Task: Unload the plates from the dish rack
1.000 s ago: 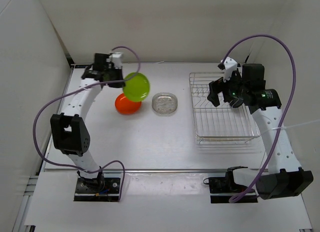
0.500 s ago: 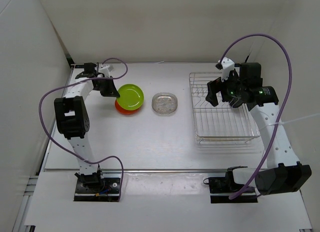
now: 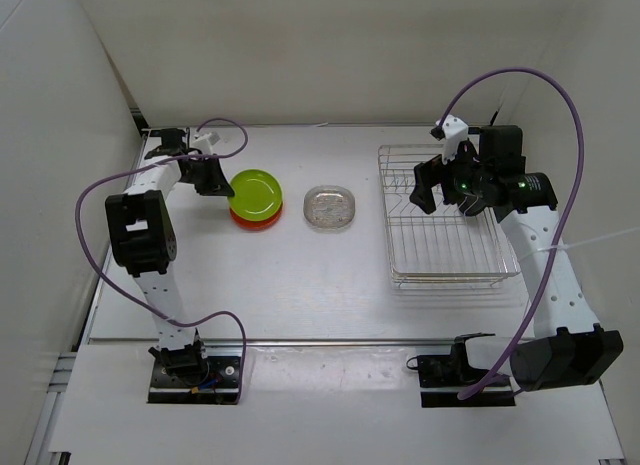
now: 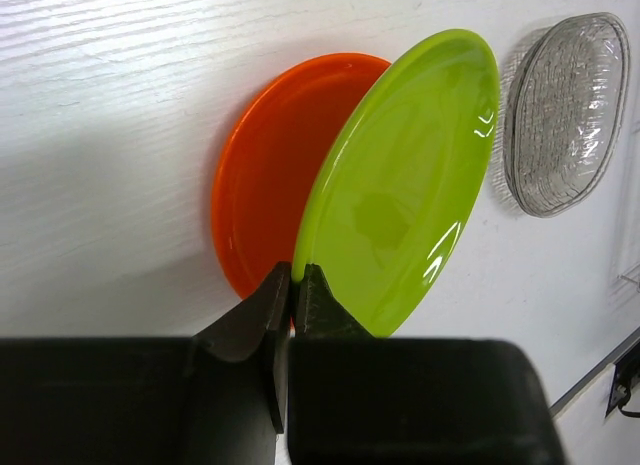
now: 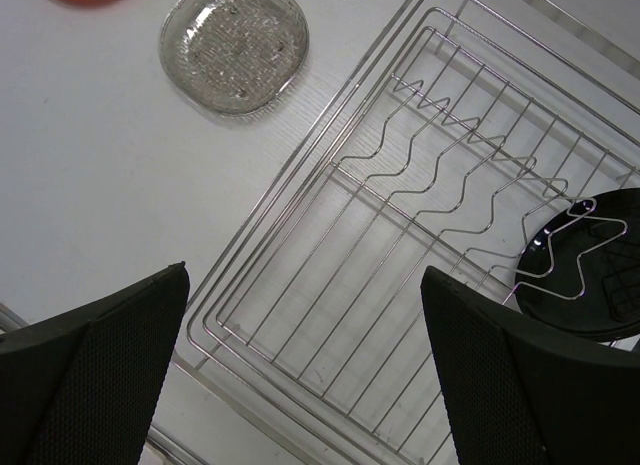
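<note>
Two plates overlap: the left gripper (image 4: pixel 292 275) pinches the yellow-green plate (image 4: pixel 405 185) over the orange plate (image 4: pixel 265 175); the right gripper (image 5: pixel 305 295) gapes above the dish rack (image 3: pixel 440 247).

At left an upper plate (image 3: pixel 255 191) leans over a lower plate (image 3: pixel 262 222), a third plate (image 3: pixel 330 207) lies right of them, and the dish rack (image 3: pixel 440 247) farther right holds a fourth plate (image 5: pixel 600 285).
</note>
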Motion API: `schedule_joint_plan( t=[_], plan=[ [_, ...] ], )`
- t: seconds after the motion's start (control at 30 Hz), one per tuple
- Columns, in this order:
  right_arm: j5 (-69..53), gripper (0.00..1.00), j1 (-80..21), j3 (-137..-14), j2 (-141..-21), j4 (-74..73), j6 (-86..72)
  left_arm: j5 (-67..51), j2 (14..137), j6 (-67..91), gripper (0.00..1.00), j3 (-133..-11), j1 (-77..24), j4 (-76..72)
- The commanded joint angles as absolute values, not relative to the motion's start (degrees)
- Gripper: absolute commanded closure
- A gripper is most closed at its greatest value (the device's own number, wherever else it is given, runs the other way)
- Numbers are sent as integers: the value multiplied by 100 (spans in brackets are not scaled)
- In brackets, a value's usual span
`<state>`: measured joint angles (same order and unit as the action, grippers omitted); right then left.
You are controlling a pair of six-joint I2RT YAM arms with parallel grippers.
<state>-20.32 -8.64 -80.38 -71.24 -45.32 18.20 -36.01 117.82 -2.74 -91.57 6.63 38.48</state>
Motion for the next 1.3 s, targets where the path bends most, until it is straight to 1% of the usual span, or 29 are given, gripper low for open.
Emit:
schedule_joint_plan(
  t=[0.0,0.1,0.23,0.4,0.5,0.8,0.83,0.87,0.93,0.97,1.0,1.1,1.13,1.23,1.27],
  plan=[
    [-2180,0,-861,-8262,-7040,-4526,1837,-3780,11760,-308,89,-9291,756,3710],
    [-2180,0,-861,-8262,-7040,-4526,1837,-3727,11812,-308,89,-9220,756,3657],
    [-2241,0,-861,-8262,-7040,-4579,1837,-3586,11874,-308,82,-9220,756,3656],
    [-2241,0,-861,-8262,-7040,-4579,1837,-3586,11927,-308,78,-9281,756,3709],
    [-2241,0,-861,-8262,-7040,-4579,1837,-3586,11927,-246,74,-9281,756,3709],
    [-2241,0,-861,-8314,-7093,-4631,1837,-3025,11602,-246,70,-9395,650,3867],
    [-2241,0,-861,-8314,-7093,-4632,1837,-2954,11602,-246,65,-9396,598,3937],
    [-2241,0,-861,-8367,-7093,-4632,1837,-2901,11602,-246,57,-9456,598,4016],
    [-2241,0,-861,-8367,-7093,-4632,1837,-2655,11602,-246,57,-9519,458,4087],
    [-2241,0,-861,-8367,-7093,-4632,1837,-2602,11602,-316,55,-9519,457,4148],
    [-2241,0,-861,-8367,-7093,-4632,1785,-2602,11532,-316,46,-9519,396,4148],
    [-2241,0,-861,-8367,-7031,-4632,1784,-2602,11391,-316,45,-9448,334,4148],
    [-2241,0,-861,-8367,-7031,-4632,1784,-2549,11330,-316,36,-9448,334,4148],
    [-2189,0,-861,-8367,-6979,-4632,1784,-2549,11329,-316,33,-9448,281,4148],
    [-2023,0,-861,-8306,-6979,-4580,1723,-2427,11277,-316,25,-9448,281,4201]
  ],
)
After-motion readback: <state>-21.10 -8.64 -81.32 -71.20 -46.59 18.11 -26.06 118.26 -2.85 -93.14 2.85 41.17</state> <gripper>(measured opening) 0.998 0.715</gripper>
